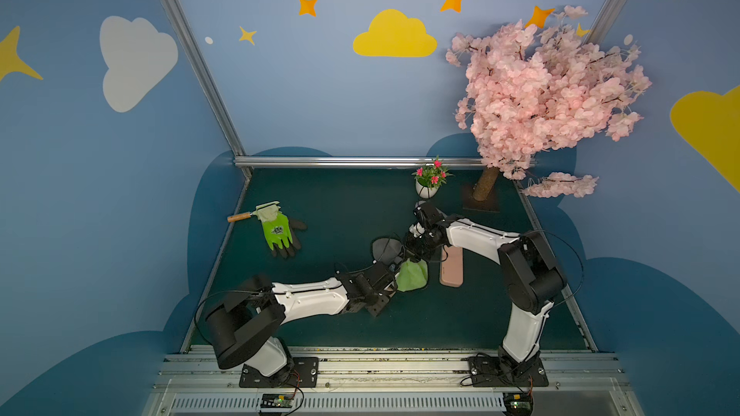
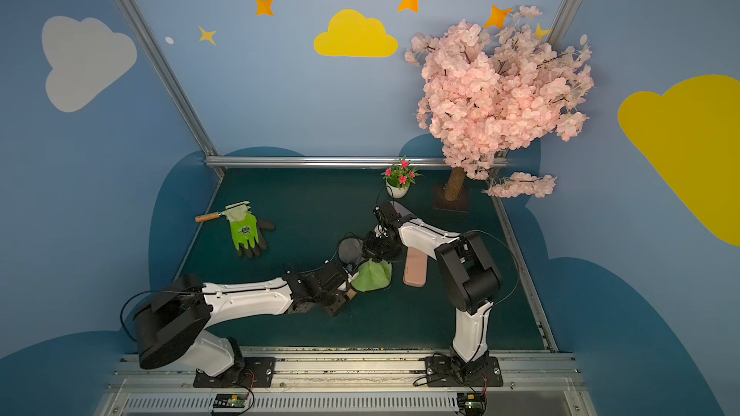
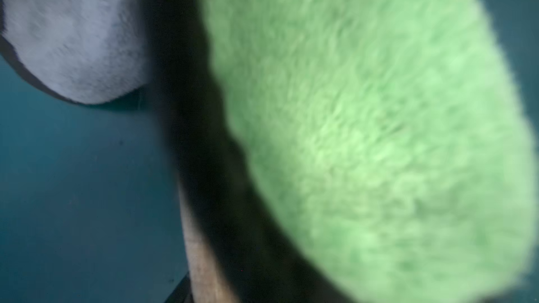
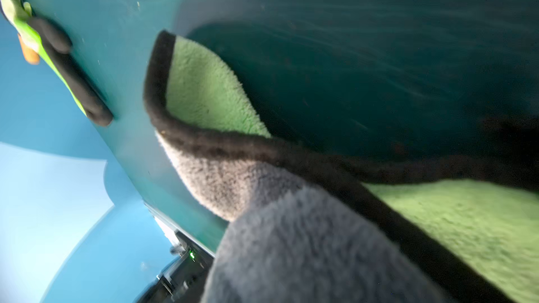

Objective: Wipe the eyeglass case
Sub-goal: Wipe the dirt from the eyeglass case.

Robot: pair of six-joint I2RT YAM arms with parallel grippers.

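The pink eyeglass case [image 1: 451, 272] [image 2: 415, 270] lies flat on the dark green table, its far end hidden under my right forearm. Just left of it, apart from it, hangs a cloth [image 1: 412, 277] [image 2: 372, 276], green on one side, grey on the other, with black edging. My right gripper [image 1: 416, 256] is shut on the cloth's top from above. My left gripper [image 1: 396, 274] is shut on its left edge. The cloth [image 3: 364, 112] [image 4: 306, 243] shows large in both wrist views and hides the jaws. The case shows in neither wrist view.
A green and black glove [image 1: 278, 230] [image 4: 58, 62] lies at the left over a tool with a wooden handle [image 1: 239, 217]. A small potted flower [image 1: 430, 182] and a pink blossom tree [image 1: 540, 94] stand at the back right.
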